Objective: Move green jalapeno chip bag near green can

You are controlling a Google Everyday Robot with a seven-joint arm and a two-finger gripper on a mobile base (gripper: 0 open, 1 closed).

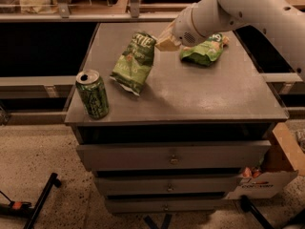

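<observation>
The green jalapeno chip bag (134,61) is on the left half of the cabinet top (205,97). It stands tilted, with its lower end towards the front edge and its upper end raised towards the back. I judge it very light and soft: crumpled foil, mostly air, slick on the surface, with contents that crush easily. A pinch on the flat sealed edge at the top should hold better than a squeeze on the puffy middle. My gripper (166,41) is right at that upper right corner, touching or nearly touching the foil, but I cannot tell whether it is clamped on it. The green can (92,93) stands upright near the front left corner, close to the bag's lower end with a gap between them. I count one light bag, one can and one darker green bag (202,51), which lies behind my wrist at the back right.
</observation>
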